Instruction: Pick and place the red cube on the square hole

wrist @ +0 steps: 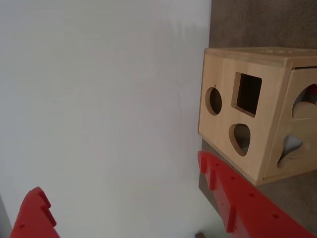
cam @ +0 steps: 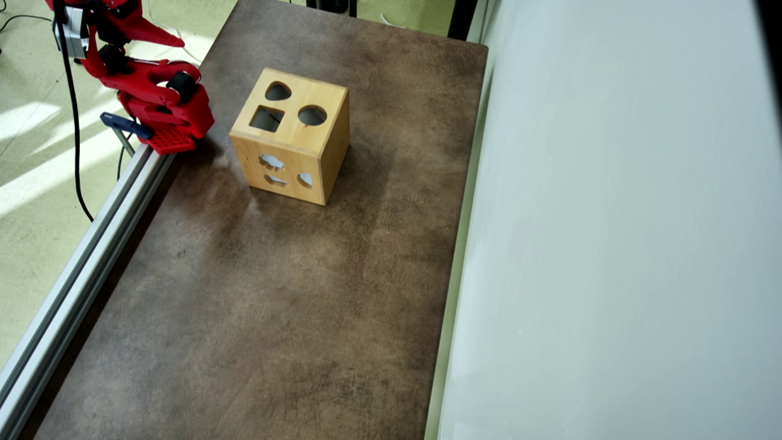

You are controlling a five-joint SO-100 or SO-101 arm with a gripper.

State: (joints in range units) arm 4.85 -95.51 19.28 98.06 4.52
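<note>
Upper left of the overhead view: red arm (cam: 153, 98) folded back over the aluminium rail (cam: 91, 244) along the table's left edge, black cable (cam: 73, 122) hanging beside it, just left of the wooden box (cam: 324, 165) and apart from it. Box of light, smooth-sanded wood, standing in the upper middle of the brown mottled tabletop (cam: 275, 318); top face with teardrop cutout (cam: 278, 92), round cutout (cam: 312, 115) and the square hole (cam: 267, 118), dark and unblocked; smaller shaped cutouts on the side face. Pale wall (cam: 611, 244) down the right edge; wide bare tabletop below the box. In the wrist view, gripper (wrist: 124, 198) released, its two red toothed fingers (wrist: 233, 193) spread wide at the lower edge, nothing between them, square hole (wrist: 247, 93) at right. Glimpse of red through a side cutout (wrist: 311, 90), perhaps the red cube; cannot tell.
</note>
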